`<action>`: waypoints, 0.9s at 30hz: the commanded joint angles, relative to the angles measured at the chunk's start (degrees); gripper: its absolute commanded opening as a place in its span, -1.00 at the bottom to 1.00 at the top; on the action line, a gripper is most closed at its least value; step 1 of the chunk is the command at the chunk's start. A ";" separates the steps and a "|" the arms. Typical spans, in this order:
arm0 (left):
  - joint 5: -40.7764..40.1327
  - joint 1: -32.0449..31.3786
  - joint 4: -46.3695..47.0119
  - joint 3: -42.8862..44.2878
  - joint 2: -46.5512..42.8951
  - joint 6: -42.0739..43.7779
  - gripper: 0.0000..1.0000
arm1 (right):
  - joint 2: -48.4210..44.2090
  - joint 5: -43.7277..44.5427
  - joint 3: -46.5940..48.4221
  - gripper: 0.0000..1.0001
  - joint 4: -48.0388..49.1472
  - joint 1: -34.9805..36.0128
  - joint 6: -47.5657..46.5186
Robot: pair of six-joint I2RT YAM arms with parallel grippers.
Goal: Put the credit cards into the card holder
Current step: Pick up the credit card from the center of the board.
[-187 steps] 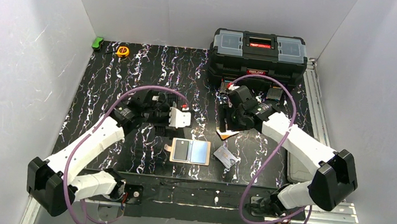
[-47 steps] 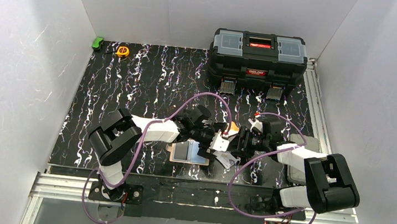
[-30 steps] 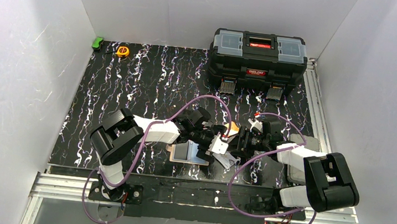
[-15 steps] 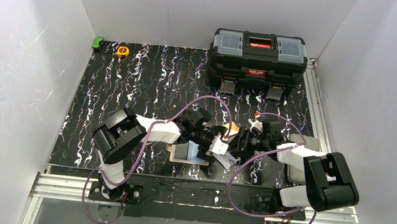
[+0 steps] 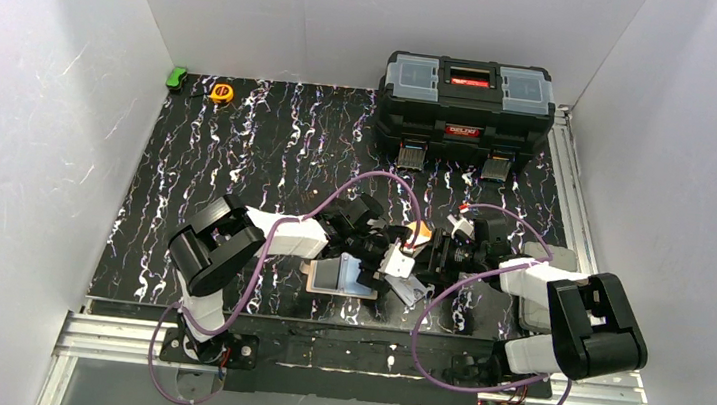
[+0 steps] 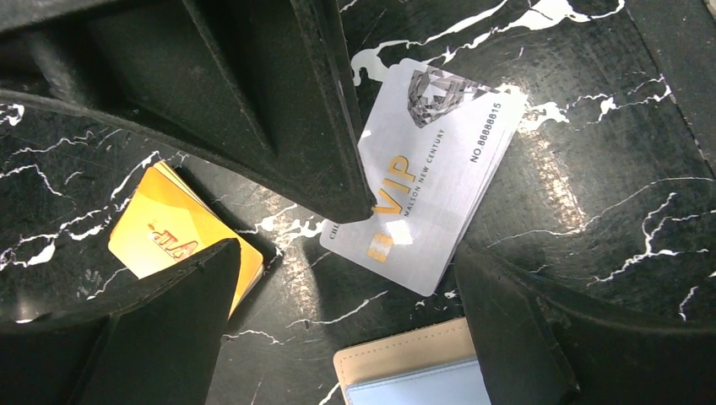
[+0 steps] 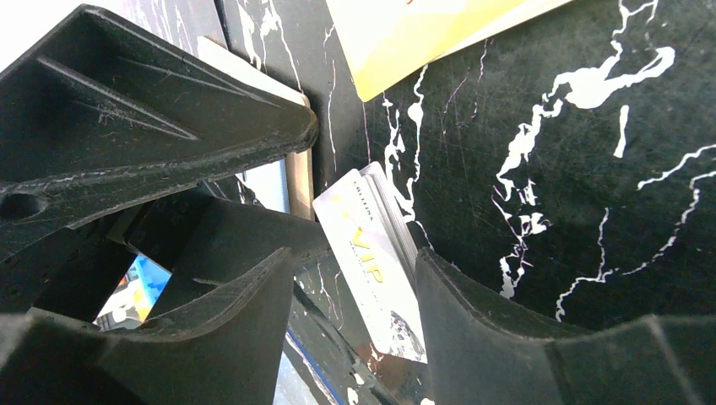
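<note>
The left arm point(image 5: 276, 234) is reaching rightward and low from a folded elbow by the desk's point(image 5: 240, 140) near-left side. The left gripper point(image 6: 342, 253) is hanging wide apart and gripping nothing. Under it, by the middle of the near edge, the cream card holder point(image 6: 397, 359) is lying open with the light blue card point(image 6: 431, 392) in it. Just right of it, the silver card point(image 6: 439, 160) is showing "VIP", "MALSON NEW CENTURY" and "NO.8888815". The orange card point(image 6: 169, 236) is lying nearby, its red writing unreadable. The right gripper point(image 7: 355, 253) is straddling the silver card with its jaws apart, one fingertip point(image 6: 350, 198) touching the card's long edge. The right arm point(image 5: 538, 277) is reaching leftward from a bent elbow at the near-right side.
</note>
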 commanded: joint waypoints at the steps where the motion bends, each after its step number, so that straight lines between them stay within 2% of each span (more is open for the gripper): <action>1: 2.66 -0.34 -2.83 1.41 -2.61 -0.84 0.97 | 1.27 1.50 0.49 0.25 -1.53 0.01 -1.29; 17: 3.34 -0.26 -2.82 3.83 -1.61 -3.83 0.97 | 1.66 1.43 0.58 0.24 -1.39 0.01 -1.20; 27: 3.41 -0.26 -3.82 2.96 -0.63 -1.15 0.97 | 1.70 1.33 0.58 0.23 -1.44 0.02 -1.24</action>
